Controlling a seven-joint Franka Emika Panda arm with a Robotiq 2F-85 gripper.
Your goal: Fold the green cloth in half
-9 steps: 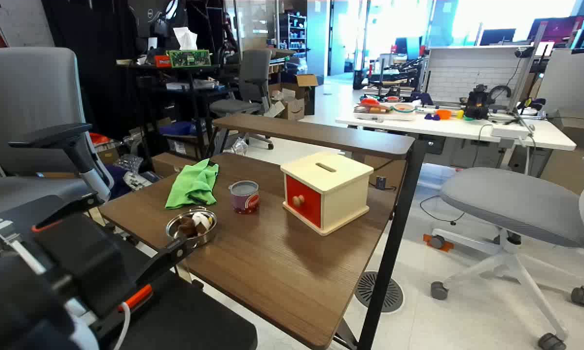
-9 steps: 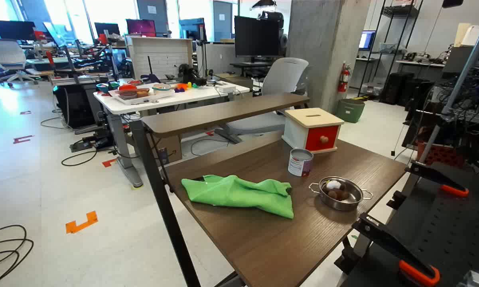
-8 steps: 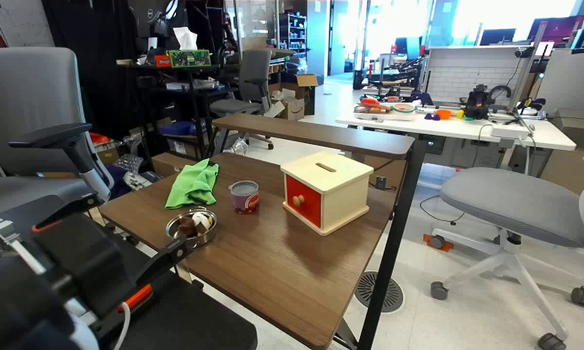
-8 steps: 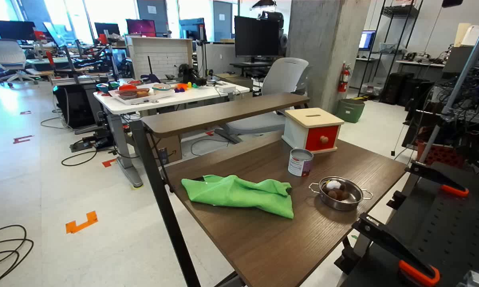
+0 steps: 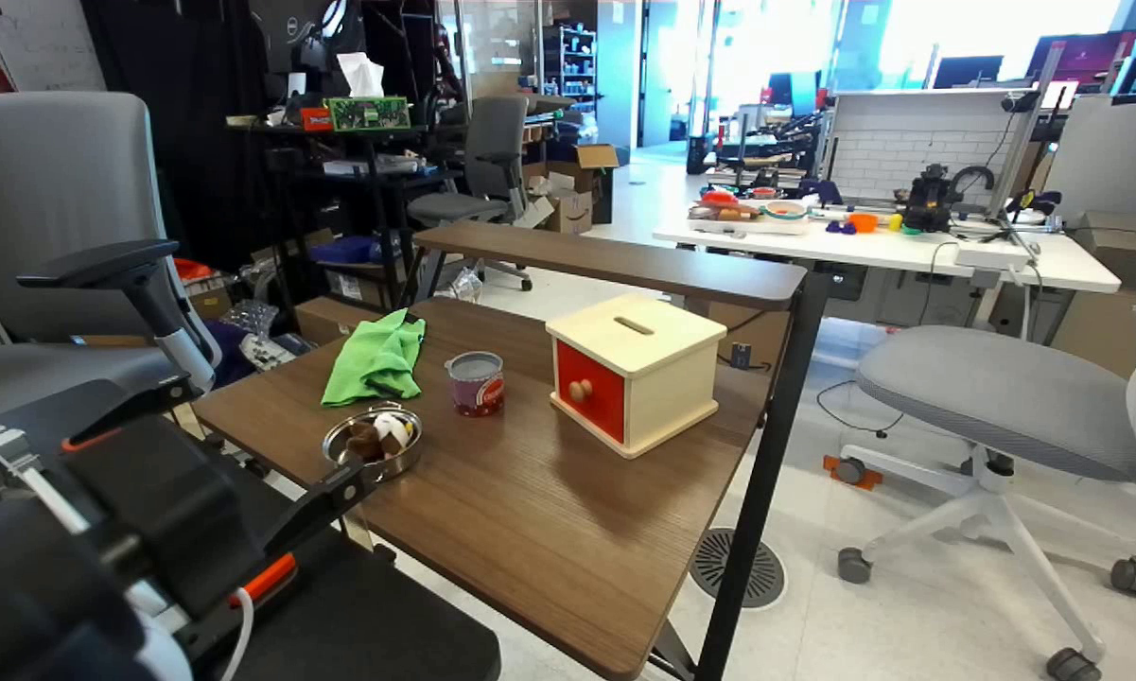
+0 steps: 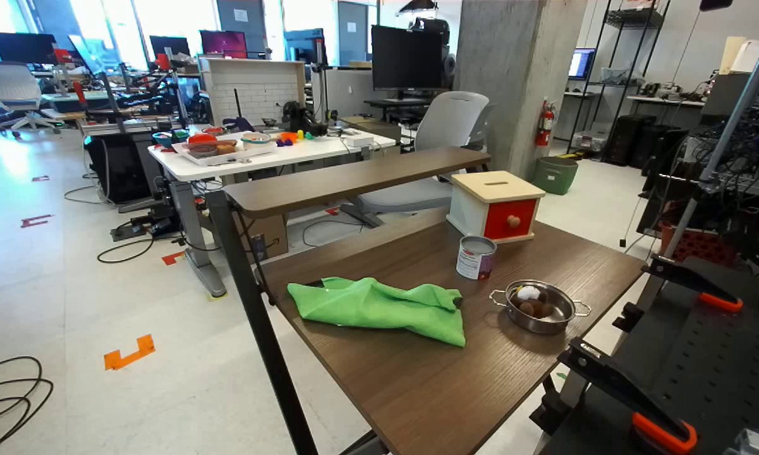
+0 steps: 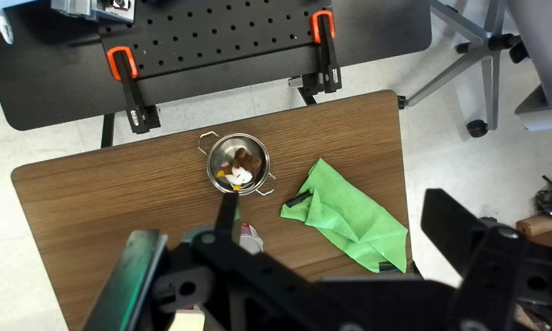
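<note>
The green cloth (image 7: 349,207) lies rumpled on the brown table, with one part folded over another. Black patches show near two of its ends. It also lies on the table in both exterior views (image 5: 378,357) (image 6: 379,306). My gripper (image 7: 333,202) is open, its two fingers wide apart. In the wrist view the cloth shows between the fingers, well below them and not touched. Nothing is held. The gripper does not show in either exterior view.
A metal pot (image 6: 540,308) with small plush toys stands close to the cloth. A can (image 6: 476,258) and a wooden box with a red drawer (image 5: 636,374) stand on the table (image 5: 530,530). A raised shelf (image 5: 605,263) runs along one side. Clamps (image 7: 326,50) sit on the black robot stand.
</note>
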